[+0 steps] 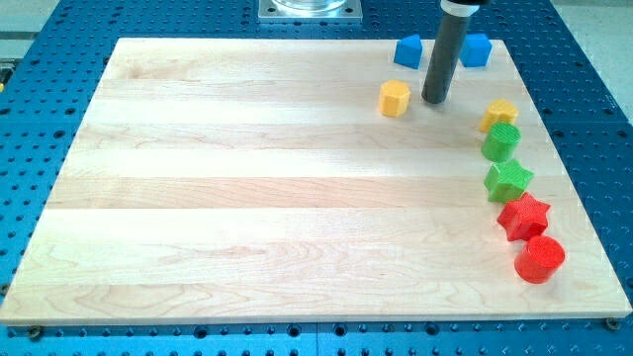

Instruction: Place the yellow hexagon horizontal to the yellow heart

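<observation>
The yellow hexagon (394, 98) lies on the wooden board near the view's top, right of centre. The yellow heart (499, 114) lies to its right, near the board's right edge and slightly lower in the view. My tip (433, 102) rests on the board just right of the hexagon, a small gap apart, between the hexagon and the heart. The rod rises straight up out of the view's top.
Two blue blocks (408, 50) (476, 49) sit at the board's top edge, either side of the rod. Below the heart, down the right side, run a green round block (501, 142), a green star (508, 181), a red star (523, 216) and a red cylinder (539, 259).
</observation>
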Controlling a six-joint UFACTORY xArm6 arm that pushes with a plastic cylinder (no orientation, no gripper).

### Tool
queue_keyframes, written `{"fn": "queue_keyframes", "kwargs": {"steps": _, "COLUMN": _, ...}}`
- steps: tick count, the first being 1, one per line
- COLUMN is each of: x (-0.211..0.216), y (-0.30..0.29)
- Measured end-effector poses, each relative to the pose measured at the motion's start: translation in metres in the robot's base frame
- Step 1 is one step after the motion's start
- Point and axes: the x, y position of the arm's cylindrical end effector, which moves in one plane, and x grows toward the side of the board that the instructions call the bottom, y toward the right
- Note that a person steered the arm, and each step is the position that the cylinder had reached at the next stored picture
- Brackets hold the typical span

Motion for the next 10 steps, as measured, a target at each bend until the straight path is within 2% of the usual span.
{"fn": "queue_keyframes", "kwargs": {"steps": 1, "x": 0.0, "y": 0.0}}
{"fn": "queue_keyframes", "kwargs": {"steps": 3, "x": 0.0, "y": -0.052}}
{"fn": "queue_keyframes", "kwargs": {"steps": 7, "x": 0.007, "y": -0.052}}
{"fn": "queue_keyframes", "kwargs": {"steps": 9, "x": 0.03, "y": -0.067}}
{"fn": "queue_keyframes", "kwargs": {"steps": 10, "x": 0.074, "y": -0.092}}
